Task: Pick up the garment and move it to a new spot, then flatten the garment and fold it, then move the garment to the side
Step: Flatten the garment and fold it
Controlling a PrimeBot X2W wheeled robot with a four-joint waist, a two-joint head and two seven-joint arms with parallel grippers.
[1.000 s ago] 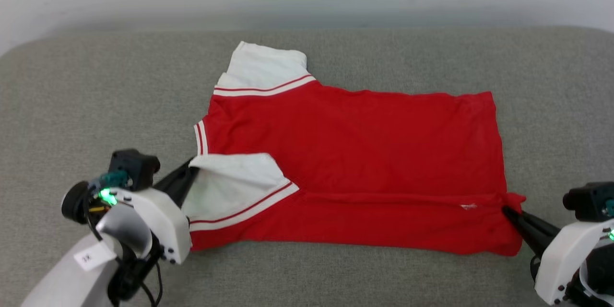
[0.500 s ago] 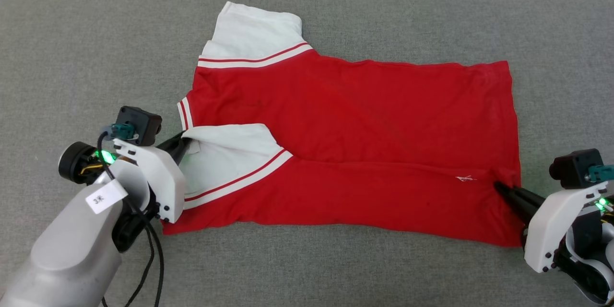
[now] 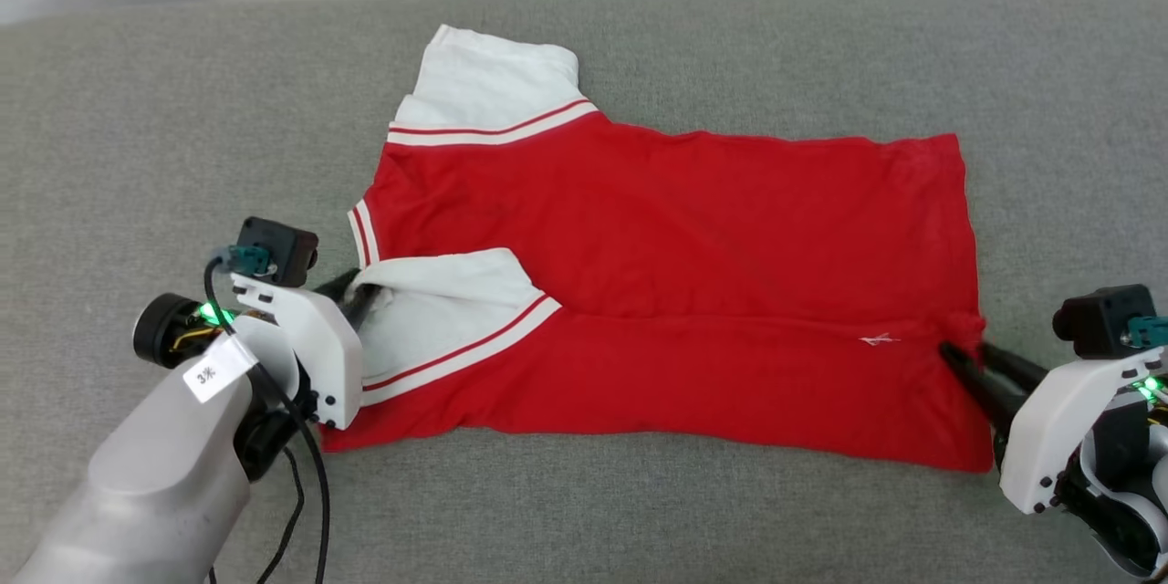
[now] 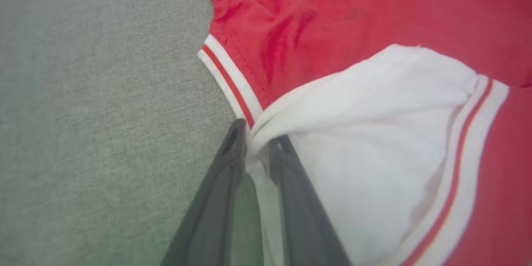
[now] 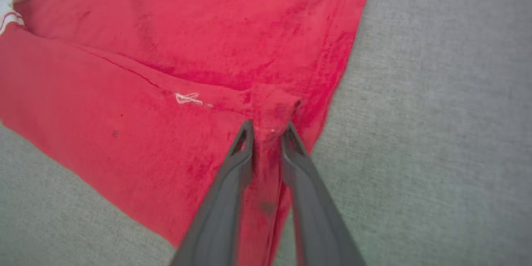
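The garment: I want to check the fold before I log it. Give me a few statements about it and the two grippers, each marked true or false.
1. The garment lies on the grey surface with its near long edge folded onto the body. True.
2. The left gripper has white sleeve cloth between its fingertips. True.
3. The right gripper hovers apart from the garment. False: red cloth at the hem end is bunched between its fingers.
4. Large lettering faces up. False: the upward side is plain red, with a small white mark.
5. Both sleeves are folded in. False: the far sleeve sticks out flat; the near sleeve lies folded in.
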